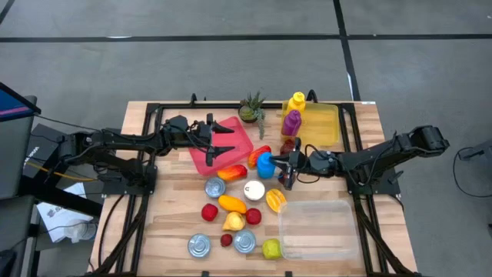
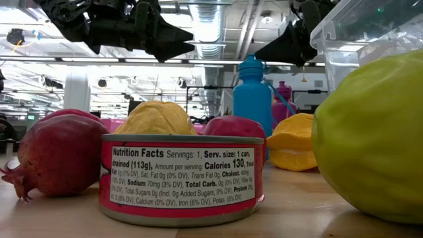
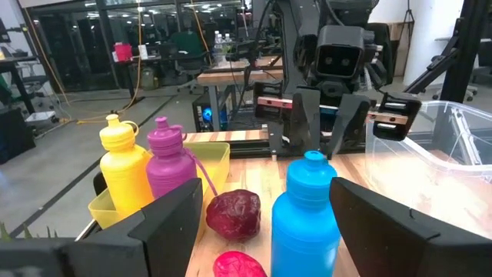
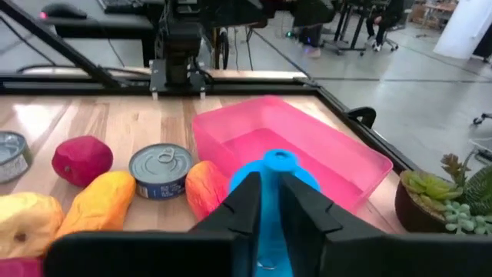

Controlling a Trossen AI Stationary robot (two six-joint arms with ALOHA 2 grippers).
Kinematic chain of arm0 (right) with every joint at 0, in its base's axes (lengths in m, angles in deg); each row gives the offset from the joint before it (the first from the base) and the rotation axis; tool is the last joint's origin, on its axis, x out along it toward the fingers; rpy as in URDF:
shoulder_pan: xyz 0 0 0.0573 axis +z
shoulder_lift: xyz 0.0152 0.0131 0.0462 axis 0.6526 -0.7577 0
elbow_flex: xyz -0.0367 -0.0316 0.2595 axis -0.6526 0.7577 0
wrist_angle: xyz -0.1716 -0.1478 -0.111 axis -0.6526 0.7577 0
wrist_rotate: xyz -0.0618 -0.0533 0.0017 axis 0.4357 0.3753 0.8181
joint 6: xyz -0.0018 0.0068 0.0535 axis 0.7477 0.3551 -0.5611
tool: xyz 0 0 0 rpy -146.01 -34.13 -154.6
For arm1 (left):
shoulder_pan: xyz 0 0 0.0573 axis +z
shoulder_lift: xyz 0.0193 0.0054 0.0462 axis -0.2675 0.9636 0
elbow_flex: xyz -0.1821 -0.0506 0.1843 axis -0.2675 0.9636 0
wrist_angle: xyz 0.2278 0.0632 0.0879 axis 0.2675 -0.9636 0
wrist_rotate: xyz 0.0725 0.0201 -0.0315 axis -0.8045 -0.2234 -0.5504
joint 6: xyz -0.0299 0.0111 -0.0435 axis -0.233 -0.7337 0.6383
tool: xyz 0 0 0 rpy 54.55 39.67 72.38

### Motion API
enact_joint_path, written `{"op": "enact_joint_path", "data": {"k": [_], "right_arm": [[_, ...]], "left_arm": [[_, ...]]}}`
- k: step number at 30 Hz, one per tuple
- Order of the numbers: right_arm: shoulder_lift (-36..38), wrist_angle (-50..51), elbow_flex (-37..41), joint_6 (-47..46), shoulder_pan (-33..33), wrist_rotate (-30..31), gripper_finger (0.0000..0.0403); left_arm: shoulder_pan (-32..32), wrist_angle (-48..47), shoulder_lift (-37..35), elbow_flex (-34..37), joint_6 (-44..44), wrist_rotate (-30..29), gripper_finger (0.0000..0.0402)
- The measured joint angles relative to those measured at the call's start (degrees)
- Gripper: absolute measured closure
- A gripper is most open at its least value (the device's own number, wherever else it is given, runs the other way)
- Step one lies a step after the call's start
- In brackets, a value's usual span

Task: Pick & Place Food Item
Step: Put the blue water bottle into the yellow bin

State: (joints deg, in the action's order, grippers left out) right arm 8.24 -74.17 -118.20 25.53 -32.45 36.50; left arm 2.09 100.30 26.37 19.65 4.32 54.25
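Note:
A blue bottle (image 1: 265,164) stands upright on the table, to the right of the pink bin (image 1: 240,129). My right gripper (image 1: 284,166) reaches in from the table's right, its fingers nearly shut at the bottle's top (image 4: 277,160). My left gripper (image 1: 229,140) hovers open above the pink bin and points level toward the table's right. Nothing is between its fingers, and the blue bottle (image 3: 306,208) shows beyond them. Loose food lies toward the near edge: an orange-red fruit (image 1: 232,172), a red pomegranate (image 1: 209,211) and a yellow-green fruit (image 1: 270,248). My right gripper has something blue in the thin gap (image 4: 267,231) between its two fingers, on the bottle's right side just below the cap. Which part of the bottle that is cannot be told. The fingers come nearly level from the table's right. The bottle stands upright on the table.
A yellow bottle (image 1: 297,101) and a purple bottle (image 1: 290,121) stand by the yellow bin (image 1: 327,127) at the back. Beside them are a small plant (image 1: 251,108) and a dark red fruit (image 1: 289,145). Three cans (image 1: 214,187) (image 1: 199,246) (image 1: 244,241) lie among the food. A clear container (image 1: 319,227) sits near right.

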Motion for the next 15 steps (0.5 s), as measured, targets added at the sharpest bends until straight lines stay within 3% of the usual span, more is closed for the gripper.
{"op": "enact_joint_path", "data": {"k": [9,15], "right_arm": [[0.0,4.6,-3.1,-0.3,-0.6,0.3,0.0259],[-0.4,4.5,-3.1,-0.8,-1.0,0.7,0.0220]], "left_arm": [[0.0,0.0,0.0,0.0,0.0,0.0,0.0124],[0.0,0.0,0.0,0.0,0.0,0.0,0.0124]]}}
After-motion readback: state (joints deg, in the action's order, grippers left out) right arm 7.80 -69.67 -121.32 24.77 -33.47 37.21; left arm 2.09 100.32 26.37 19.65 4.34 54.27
